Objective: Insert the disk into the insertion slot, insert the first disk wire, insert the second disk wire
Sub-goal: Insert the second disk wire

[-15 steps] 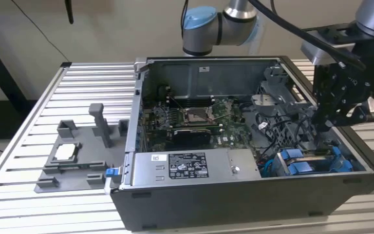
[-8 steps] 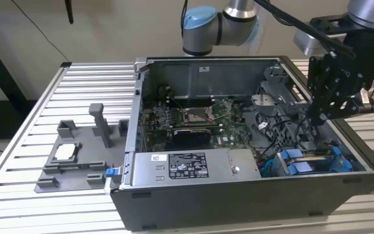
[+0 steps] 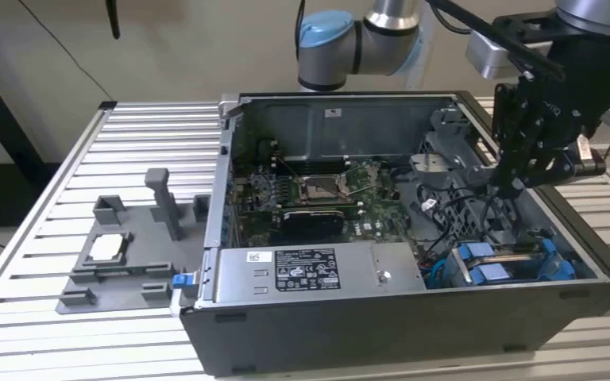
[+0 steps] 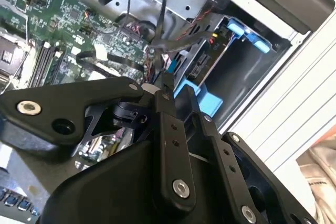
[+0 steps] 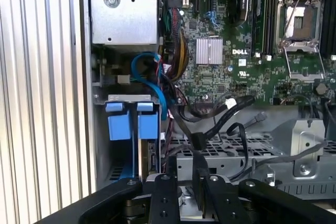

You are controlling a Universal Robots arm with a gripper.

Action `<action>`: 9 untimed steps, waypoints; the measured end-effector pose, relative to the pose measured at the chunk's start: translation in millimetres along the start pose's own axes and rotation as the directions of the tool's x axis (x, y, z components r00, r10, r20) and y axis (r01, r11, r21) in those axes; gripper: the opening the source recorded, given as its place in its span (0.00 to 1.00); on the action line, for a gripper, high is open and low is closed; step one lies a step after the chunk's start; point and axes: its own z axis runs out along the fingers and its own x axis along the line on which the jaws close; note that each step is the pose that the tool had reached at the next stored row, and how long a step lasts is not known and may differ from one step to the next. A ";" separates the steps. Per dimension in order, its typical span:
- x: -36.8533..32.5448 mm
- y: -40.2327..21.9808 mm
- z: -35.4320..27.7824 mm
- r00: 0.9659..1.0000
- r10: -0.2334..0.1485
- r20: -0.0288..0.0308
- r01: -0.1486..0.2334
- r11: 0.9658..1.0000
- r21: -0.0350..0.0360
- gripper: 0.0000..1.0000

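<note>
The disk's blue carrier [image 3: 496, 268] sits in the insertion slot [image 3: 559, 274] at the front corner of the open computer case, on the exterior view's right. Its two blue tabs [image 5: 131, 124] face up, and the bay's blue edge [image 4: 247, 32] shows beyond them. My black gripper [image 3: 511, 186] hangs inside the case just behind the slot, above a bundle of wires. Both wrist views show the gripper [image 5: 189, 174] [image 4: 160, 88] part open, with no wire between its fingers.
The green motherboard [image 3: 316, 198] lies in the middle of the case and a silver power supply [image 3: 305, 270] at its front. Loose black and blue cables [image 5: 152, 77] crowd the space beside the bay. A grey fixture with posts [image 3: 125, 254] stands on the slatted table at the exterior view's left.
</note>
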 end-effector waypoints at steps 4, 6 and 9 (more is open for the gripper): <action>-3.6 9.7 -0.3 1.000 0.000 -0.001 0.000 1.000 0.000 0.27; -6.0 12.7 -0.3 1.000 -0.003 -0.006 0.003 1.000 0.000 0.27; -9.3 15.2 -0.2 1.000 -0.012 -0.024 0.012 1.000 0.002 0.27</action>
